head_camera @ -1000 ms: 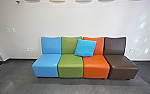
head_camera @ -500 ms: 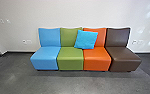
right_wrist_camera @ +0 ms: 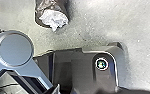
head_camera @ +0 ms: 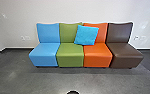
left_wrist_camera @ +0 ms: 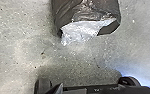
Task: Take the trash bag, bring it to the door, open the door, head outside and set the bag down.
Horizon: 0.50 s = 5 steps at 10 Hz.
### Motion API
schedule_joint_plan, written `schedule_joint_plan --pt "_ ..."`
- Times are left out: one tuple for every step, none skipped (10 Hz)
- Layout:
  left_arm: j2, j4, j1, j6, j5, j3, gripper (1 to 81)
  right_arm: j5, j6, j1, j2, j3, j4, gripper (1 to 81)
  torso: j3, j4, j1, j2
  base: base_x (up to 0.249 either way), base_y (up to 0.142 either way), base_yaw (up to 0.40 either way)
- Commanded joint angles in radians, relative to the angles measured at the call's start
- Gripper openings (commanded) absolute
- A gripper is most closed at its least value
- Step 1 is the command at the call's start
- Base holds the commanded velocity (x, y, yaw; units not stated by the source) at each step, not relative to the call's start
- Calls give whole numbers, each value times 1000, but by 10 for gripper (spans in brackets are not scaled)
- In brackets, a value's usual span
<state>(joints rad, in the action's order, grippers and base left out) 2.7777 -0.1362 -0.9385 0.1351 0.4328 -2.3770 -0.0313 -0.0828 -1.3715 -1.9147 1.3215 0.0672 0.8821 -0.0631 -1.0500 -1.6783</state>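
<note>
- Head view's shifted; dark rim (head_camera: 72, 92) now in at btm edge, prob. bag's spot: pickup likely close.
- Bag (left_wrist_camera: 84, 19) on flr (left_wrist_camera: 18, 47), near base (left_wrist_camera: 101, 89).
- L/R grips: empty.

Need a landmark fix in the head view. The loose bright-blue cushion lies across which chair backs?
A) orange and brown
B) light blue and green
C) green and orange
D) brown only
C: the cushion covers the inner edges of the green backrest and the orange backrest, over the line where they meet.
</note>
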Motion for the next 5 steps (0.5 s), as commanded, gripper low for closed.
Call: schedule_joint_plan --pt "5 -28 143 3 98 -37 811 60 -2 41 61 -29 16 811 0 0 -61 -95 0 0 0" --pt "19 -25 158 3 116 -48 811 60 -2 42 63 -29 16 811 0 0 -84 -132 0 0 0" --pt "44 -23 172 3 121 -65 811 60 -2 42 63 -27 16 811 1 0 -108 -170 0 0 0" --pt "79 -22 183 3 123 -99 811 59 -2 45 64 -27 17 811 1 0 -131 -207 0 0 0" --pt "105 -23 194 3 129 -123 811 60 -12 54 75 -33 20 811 1 0 -154 -243 0 0 0"
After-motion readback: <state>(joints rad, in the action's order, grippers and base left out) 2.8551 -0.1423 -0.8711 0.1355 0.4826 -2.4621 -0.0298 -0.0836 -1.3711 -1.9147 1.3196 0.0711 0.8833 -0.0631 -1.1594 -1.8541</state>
